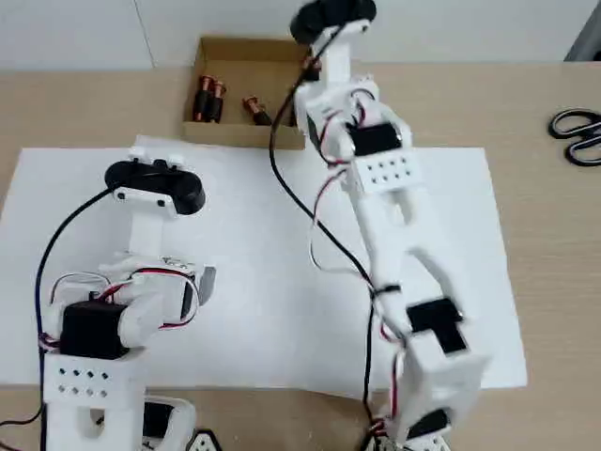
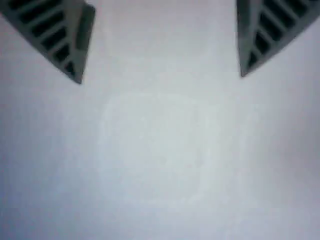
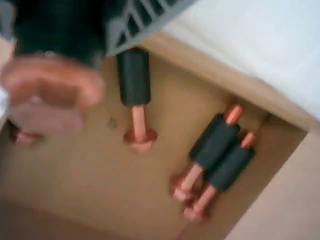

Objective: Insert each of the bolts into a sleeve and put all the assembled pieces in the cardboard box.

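The cardboard box (image 1: 218, 132) stands at the far edge of the white paper. On its floor lie two bolts in black sleeves side by side (image 1: 208, 99) (image 3: 217, 155) and a third assembled piece (image 1: 255, 110) (image 3: 135, 95). My right gripper (image 1: 310, 70) (image 3: 65, 30) hangs over the box's right side, shut on another copper bolt in a black sleeve (image 3: 50, 95), seen close and blurred. My left gripper (image 2: 160, 75) is open over bare white paper (image 2: 160, 160), with nothing between its fingers. The left arm (image 1: 155, 188) sits folded at the near left.
The white paper sheet (image 1: 263, 282) covers the middle of the wooden table (image 1: 545, 207). A pair of scissors (image 1: 577, 132) lies at the far right. Cables run along the right arm, across the paper.
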